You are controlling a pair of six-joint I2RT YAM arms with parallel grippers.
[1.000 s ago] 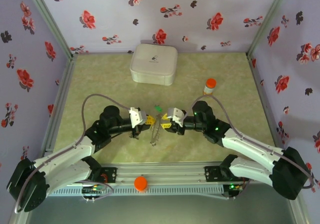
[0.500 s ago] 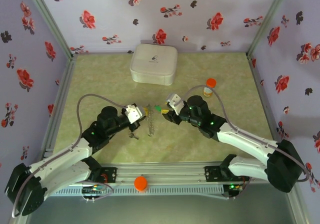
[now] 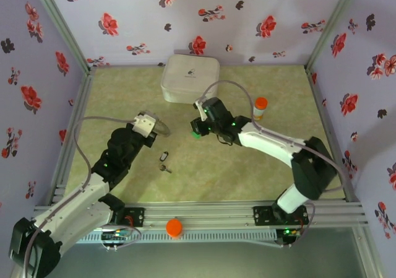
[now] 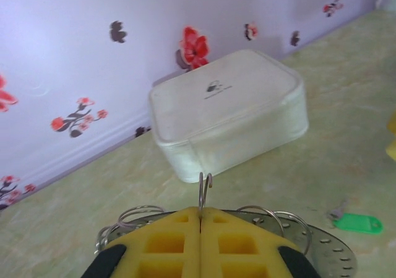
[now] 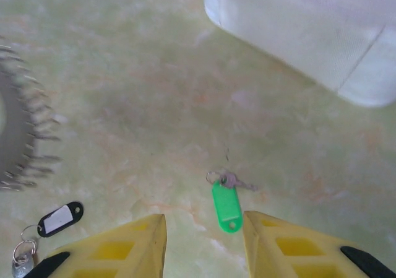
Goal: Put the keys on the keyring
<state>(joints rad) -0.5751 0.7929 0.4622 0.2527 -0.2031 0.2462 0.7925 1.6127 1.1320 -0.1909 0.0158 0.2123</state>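
Note:
My left gripper (image 4: 200,212) is shut on a thin wire loop of the keyring (image 4: 323,247), a grey perforated disc with wire rings. In the top view my left gripper (image 3: 153,127) holds the keyring (image 3: 159,128) above the table's left-centre. The green key tab (image 5: 226,206) with a small metal key lies flat on the table. My right gripper (image 5: 203,227) hangs open just above it, one finger on each side, nothing held. From above, my right gripper (image 3: 197,128) hovers over the green tab (image 3: 197,135). The black-tagged key (image 3: 164,157) lies on the table between the arms, also lower left in the right wrist view (image 5: 60,218).
A white rounded-square case (image 3: 190,78) stands at the back centre, close beyond the right gripper (image 5: 309,30). An orange-capped bottle (image 3: 260,108) stands upright behind the right arm. Floral walls close in three sides.
The grippers have parted from the table's centre. My left arm swung left and back with the keyring. My right arm reached back-left over the green tab. The black key now lies on the table.

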